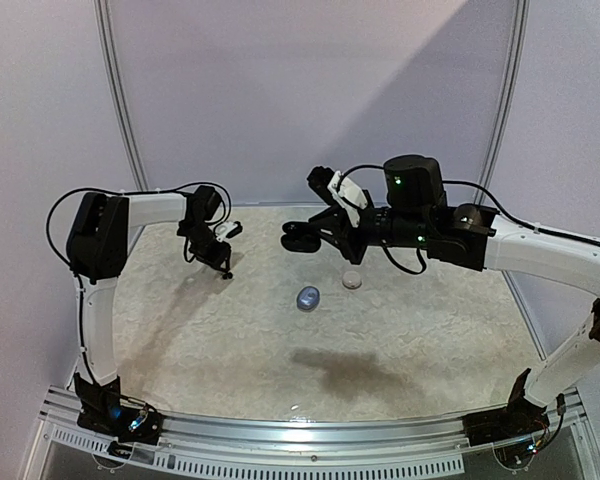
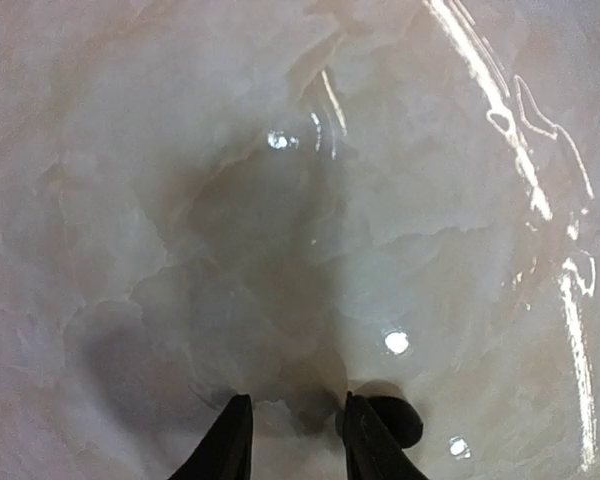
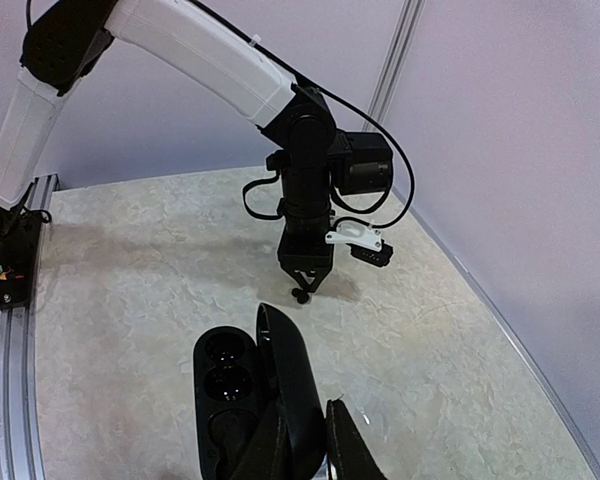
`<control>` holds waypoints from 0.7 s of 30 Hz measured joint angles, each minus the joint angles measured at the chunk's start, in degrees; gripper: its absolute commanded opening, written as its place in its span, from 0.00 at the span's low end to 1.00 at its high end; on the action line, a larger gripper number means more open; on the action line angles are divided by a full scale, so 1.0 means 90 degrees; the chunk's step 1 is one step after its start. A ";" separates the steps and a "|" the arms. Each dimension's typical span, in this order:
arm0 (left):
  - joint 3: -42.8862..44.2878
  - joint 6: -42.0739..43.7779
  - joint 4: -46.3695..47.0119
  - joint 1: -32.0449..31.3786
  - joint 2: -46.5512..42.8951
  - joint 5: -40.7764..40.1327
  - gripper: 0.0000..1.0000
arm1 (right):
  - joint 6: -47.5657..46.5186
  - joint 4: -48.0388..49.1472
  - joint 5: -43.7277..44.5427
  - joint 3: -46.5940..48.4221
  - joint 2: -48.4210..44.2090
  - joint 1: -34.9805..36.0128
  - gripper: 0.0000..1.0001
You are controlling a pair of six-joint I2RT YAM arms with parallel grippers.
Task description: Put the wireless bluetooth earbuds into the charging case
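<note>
Black charging case [image 3: 230,400] fills the bottom of the right wrist view, its lid swung open and two round wells showing in the base. The right gripper [image 3: 310,455] has its jaws clamped on the upright lid and holds the case above the table [image 1: 400,340]. From the top camera the case sits just above the centre of the frame, at the end of the right arm [image 1: 540,250] reaching leftwards.

At the bottom edge of the left wrist view the left gripper [image 2: 297,405] points down at the table, jaws a little apart with only shadowed surface between them. One black earbud [image 2: 398,420] lies on the table just beside the right-hand finger [image 2: 365,445], outside the gap.

Near the middle of the top view a bluish oval object [image 1: 308,297] and a small pale round object [image 1: 352,281] rest on the table, close together
</note>
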 measured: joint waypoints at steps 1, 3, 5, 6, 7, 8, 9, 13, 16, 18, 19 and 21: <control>-0.0007 -0.0002 -0.0010 0.0000 -0.0002 0.0010 0.33 | 0.0002 0.0000 0.0000 0.0000 0.0000 -0.0005 0.00; -0.0053 -0.0005 0.0051 0.0000 -0.0010 0.0032 0.33 | 0.0000 -0.0002 0.0000 0.0000 0.0000 -0.0010 0.00; -0.0117 -0.0024 0.0075 0.0002 -0.0061 0.0063 0.33 | 0.0000 -0.0007 0.0000 0.0000 0.0000 -0.0015 0.00; -0.0138 -0.0032 0.0075 0.0005 -0.0075 0.0087 0.33 | 0.0000 -0.0015 -0.0002 0.0000 0.0000 -0.0015 0.00; -0.0160 -0.0051 0.0083 0.0005 -0.0087 0.0114 0.33 | 0.0000 -0.0019 -0.0002 0.0002 0.0000 -0.0015 0.00; -0.0177 -0.0066 0.0090 0.0005 -0.0095 0.0138 0.33 | 0.0000 -0.0029 -0.0002 0.0005 0.0000 -0.0015 0.00; -0.0214 -0.0073 0.0112 0.0005 -0.0114 0.0160 0.33 | -0.0002 -0.0041 -0.0002 0.0010 0.0000 -0.0015 0.00; -0.0457 -0.0073 0.0168 -0.0007 -0.0270 0.0282 0.32 | 0.0002 -0.0046 -0.0005 0.0027 0.0000 -0.0015 0.00; -0.0629 -0.0066 0.0185 -0.0010 -0.0410 0.0328 0.31 | 0.0005 -0.0046 -0.0012 0.0034 0.0000 -0.0015 0.00; -0.0714 -0.0063 0.0189 -0.0019 -0.0483 0.0340 0.32 | 0.0017 -0.0046 -0.0019 0.0034 0.0000 -0.0017 0.00; -0.0750 -0.0051 0.0187 -0.0024 -0.0510 0.0350 0.31 | 0.0024 -0.0046 -0.0022 0.0034 0.0000 -0.0017 0.00; -0.0816 -0.0036 0.0199 -0.0034 -0.0561 0.0367 0.30 | 0.0027 -0.0049 -0.0022 0.0034 0.0000 -0.0015 0.00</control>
